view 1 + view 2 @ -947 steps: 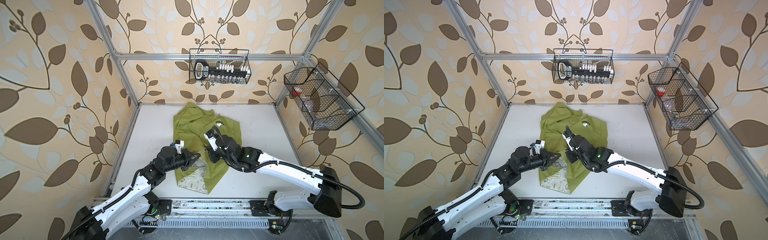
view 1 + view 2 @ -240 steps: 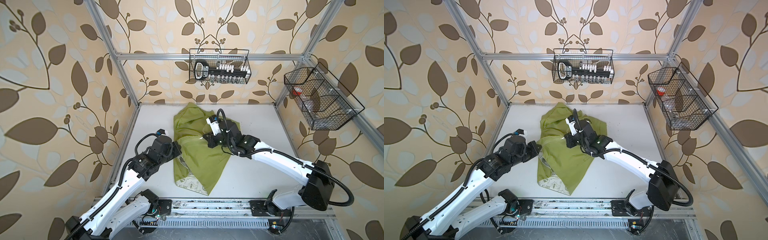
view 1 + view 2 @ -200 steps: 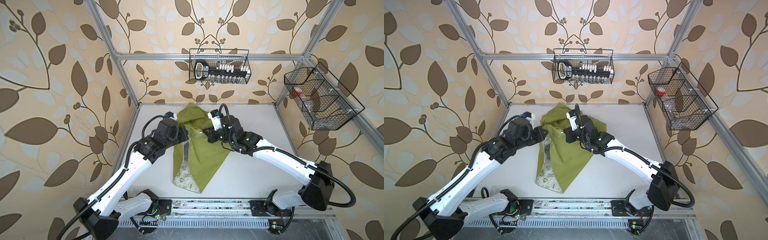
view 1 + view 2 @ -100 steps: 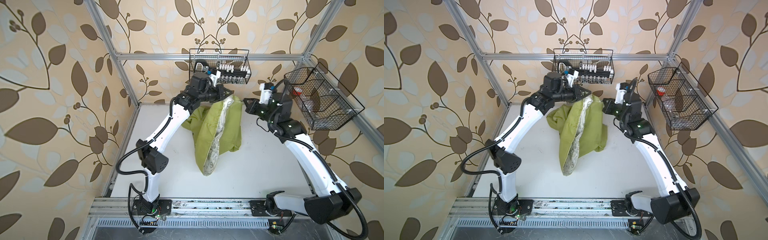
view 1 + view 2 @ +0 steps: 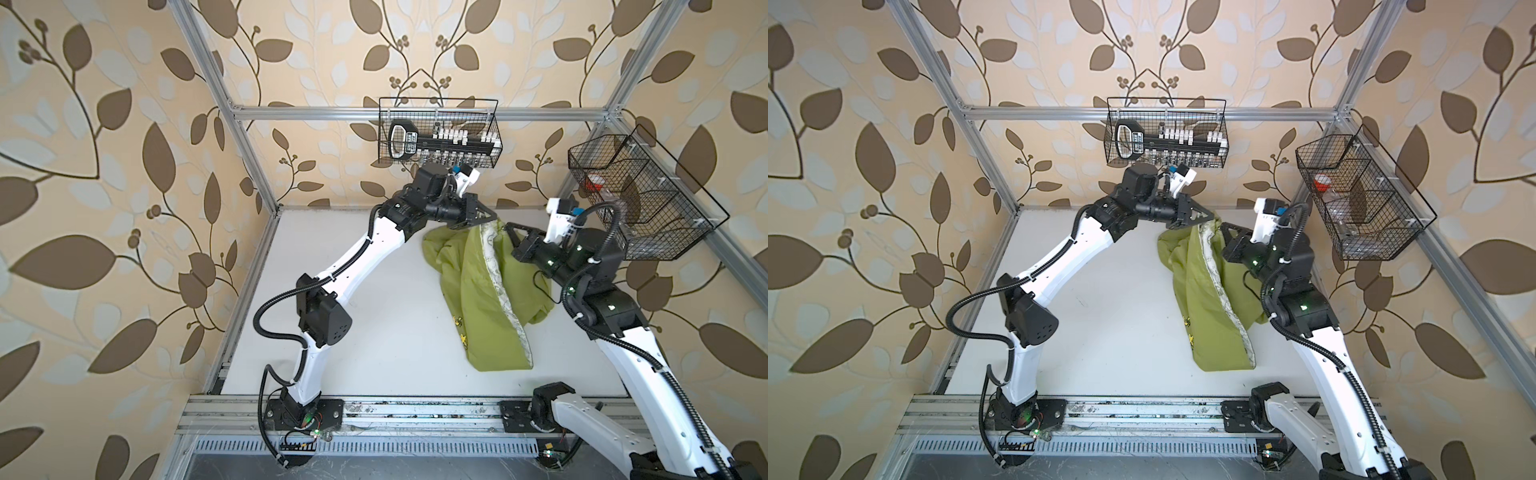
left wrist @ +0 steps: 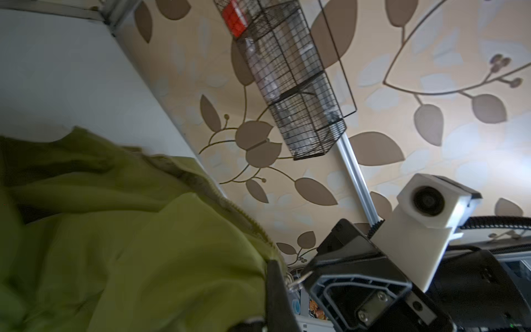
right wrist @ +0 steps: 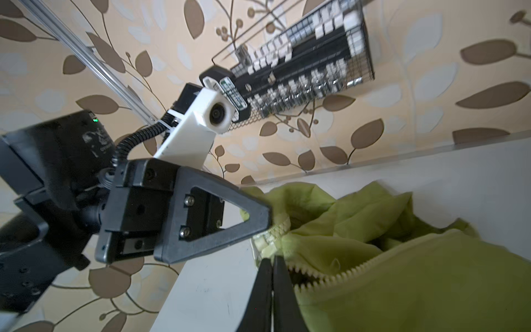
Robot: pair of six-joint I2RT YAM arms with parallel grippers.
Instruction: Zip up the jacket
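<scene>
Jacket place: the jacket (image 5: 482,299) (image 5: 1208,299) hangs between the two grippers over the right rear of the table (image 5: 365,316). Its top edge is raised and its hem points toward the front. Whether the hem touches the table cannot be told.
Jacket colour: thin lime-green fabric, creased and bunched, with a loose fold drooping beside the right arm.
Lining: the white lining (image 5: 498,270) shows as a long strip down the open front, covered in small grey doodles.
Print: a small yellow cartoon print (image 5: 460,330) sits on the green outer face, too small to make out.
Zipper: the zipper (image 7: 344,273) has pale teeth on both edges, and the edges stand apart.
Left gripper: the left gripper (image 5: 492,217) (image 5: 1210,216) is clenched on the jacket's top edge.
Right gripper: the right gripper (image 5: 508,227) (image 7: 271,273) has its fingers pressed together, pinching the jacket at the zipper edge just beside the left gripper.
Rear basket: the wire rear basket (image 5: 496,124) on the back wall holds a black tool (image 5: 449,143).
Tool label: the label (image 7: 232,92) is white with green marks, and its writing is too small to read.
Side basket: the side basket (image 5: 681,208) on the right wall holds something with a red cap (image 5: 596,185).
Arm logo: a white logo (image 7: 97,140) on the left arm's black housing is blurred and unreadable.
</scene>
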